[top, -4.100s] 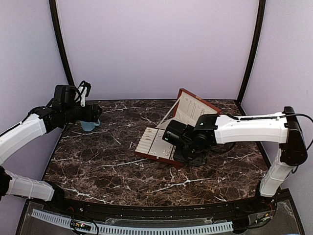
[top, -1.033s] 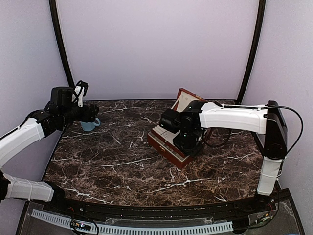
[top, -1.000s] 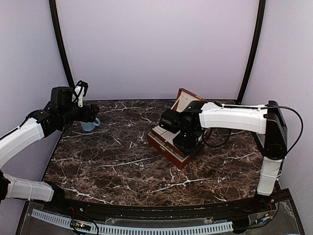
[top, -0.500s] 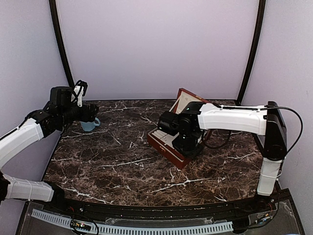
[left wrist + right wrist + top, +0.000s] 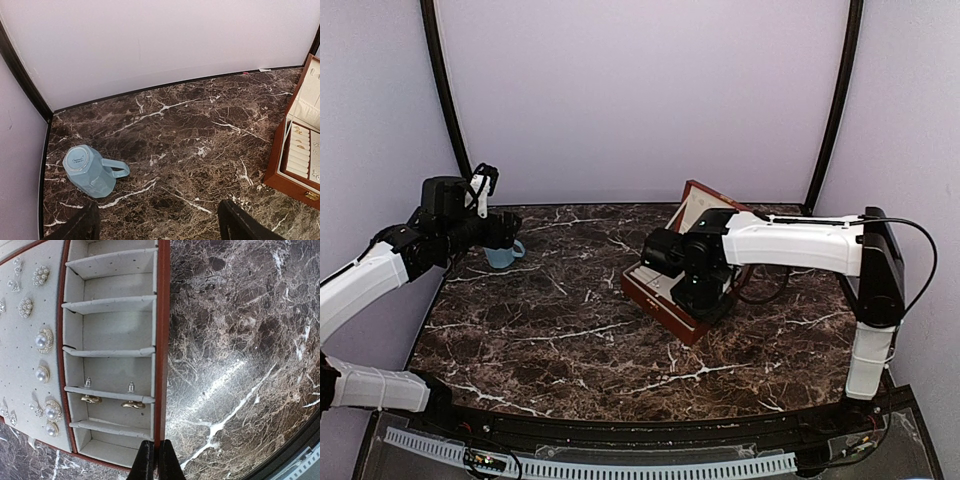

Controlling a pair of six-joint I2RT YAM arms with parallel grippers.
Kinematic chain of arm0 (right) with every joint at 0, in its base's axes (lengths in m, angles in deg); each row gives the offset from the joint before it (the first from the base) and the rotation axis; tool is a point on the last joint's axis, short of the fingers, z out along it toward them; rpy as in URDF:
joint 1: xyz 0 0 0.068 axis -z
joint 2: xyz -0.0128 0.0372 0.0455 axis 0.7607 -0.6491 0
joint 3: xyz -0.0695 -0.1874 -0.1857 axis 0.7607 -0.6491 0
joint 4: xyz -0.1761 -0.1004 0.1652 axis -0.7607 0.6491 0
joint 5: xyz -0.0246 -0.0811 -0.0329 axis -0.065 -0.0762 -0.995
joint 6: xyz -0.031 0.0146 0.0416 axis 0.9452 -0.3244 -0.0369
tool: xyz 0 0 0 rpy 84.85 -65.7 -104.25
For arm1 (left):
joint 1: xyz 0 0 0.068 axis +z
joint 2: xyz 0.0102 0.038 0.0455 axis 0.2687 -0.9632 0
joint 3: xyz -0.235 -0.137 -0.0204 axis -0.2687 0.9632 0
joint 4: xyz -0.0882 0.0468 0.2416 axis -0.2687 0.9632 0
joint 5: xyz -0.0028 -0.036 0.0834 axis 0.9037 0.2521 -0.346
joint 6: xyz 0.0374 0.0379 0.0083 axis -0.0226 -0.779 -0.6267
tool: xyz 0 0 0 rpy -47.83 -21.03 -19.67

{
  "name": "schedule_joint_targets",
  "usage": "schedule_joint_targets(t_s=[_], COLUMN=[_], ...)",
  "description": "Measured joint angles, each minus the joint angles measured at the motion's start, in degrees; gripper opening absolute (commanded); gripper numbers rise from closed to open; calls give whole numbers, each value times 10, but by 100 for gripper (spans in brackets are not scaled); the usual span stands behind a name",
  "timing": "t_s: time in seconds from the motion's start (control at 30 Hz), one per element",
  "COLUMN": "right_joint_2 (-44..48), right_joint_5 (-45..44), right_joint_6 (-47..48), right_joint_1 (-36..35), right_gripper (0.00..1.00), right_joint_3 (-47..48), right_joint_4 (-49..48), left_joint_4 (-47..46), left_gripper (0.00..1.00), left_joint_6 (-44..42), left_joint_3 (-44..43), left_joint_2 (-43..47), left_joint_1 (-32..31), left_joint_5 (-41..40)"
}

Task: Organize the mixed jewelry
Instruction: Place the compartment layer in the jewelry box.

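Tabletop (image 5: 550,330): dark brown marble-look, polished, white veins, glare patch on the right. Box rim (image 5: 162,340): red-brown wood-look, glossy lacquer. Lining (image 5: 110,330): cream, matt, felt-like (pin-holed on the stud panel). Earrings (image 5: 132,404): shiny gold-tone metal. Pearl studs (image 5: 41,340): glossy white beads, metal surrounds. Cup (image 5: 90,172): pale blue, smooth, glazed-looking, faceted. Arm shells (image 5: 800,243): white plastic, satin. Walls (image 5: 640,100): lilac, matt.

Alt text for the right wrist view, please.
Shut right gripper over the red-brown box rim. Left of the rim, one cream compartment holds two gold earrings; pearl earrings sit on the panel beyond. Marble table at right.
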Motion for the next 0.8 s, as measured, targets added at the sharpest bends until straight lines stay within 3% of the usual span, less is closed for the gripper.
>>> schedule_joint_targets(t_s=[0.8], right_joint_2=[-22], right_joint_5=[2], right_joint_6=[17], right_joint_1=[11], right_gripper=[0], right_joint_3=[0], right_joint_4=[-27], left_joint_4=[0], left_gripper=[84], left_joint_6=[-4], left_joint_3=[2], left_joint_2=[3], left_joint_1=[0], left_joint_5=[0])
